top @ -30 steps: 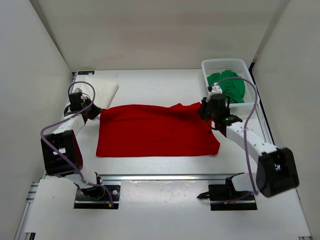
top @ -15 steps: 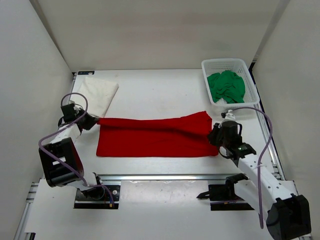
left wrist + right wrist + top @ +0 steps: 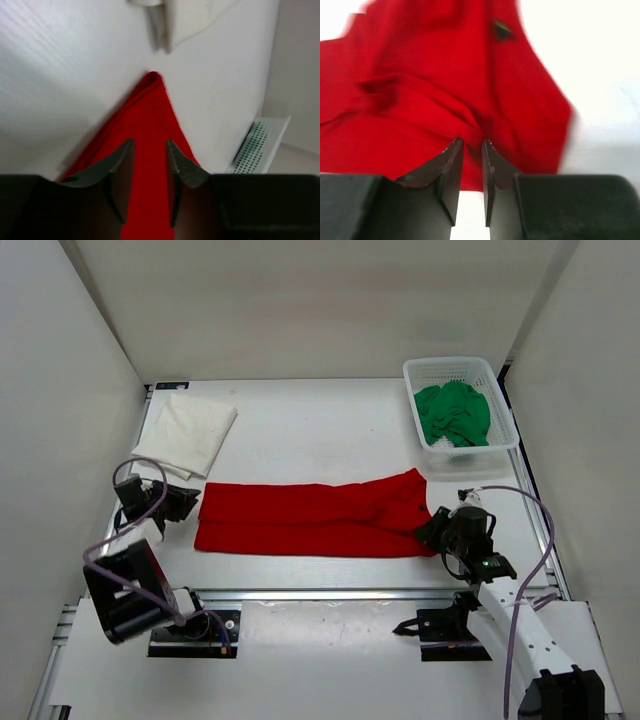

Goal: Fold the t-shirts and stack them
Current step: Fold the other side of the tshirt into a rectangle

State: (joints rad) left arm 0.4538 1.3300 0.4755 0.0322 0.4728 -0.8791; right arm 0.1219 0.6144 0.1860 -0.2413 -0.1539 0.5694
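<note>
The red t-shirt [image 3: 310, 520] lies as a long, narrow folded strip across the table's near middle. My left gripper [image 3: 190, 503] is at its left end, just off the cloth, with its jaws [image 3: 150, 142] part open and empty. My right gripper [image 3: 432, 531] is at its right end, slightly open over a wrinkled fold of the red cloth [image 3: 420, 100]. The white t-shirt [image 3: 188, 433] lies folded at the far left. The green t-shirt [image 3: 455, 412] is bunched inside the basket.
The white mesh basket [image 3: 450, 365] stands at the far right corner; its side shows in the left wrist view [image 3: 255, 145]. White walls enclose the table on three sides. A metal rail [image 3: 330, 595] runs along the near edge.
Both grippers moved toward the near edge, pulling the shirt's far edge with them. The red shirt went from a wide sheet to a narrow strip. The left arm no longer covers the white t-shirt.
</note>
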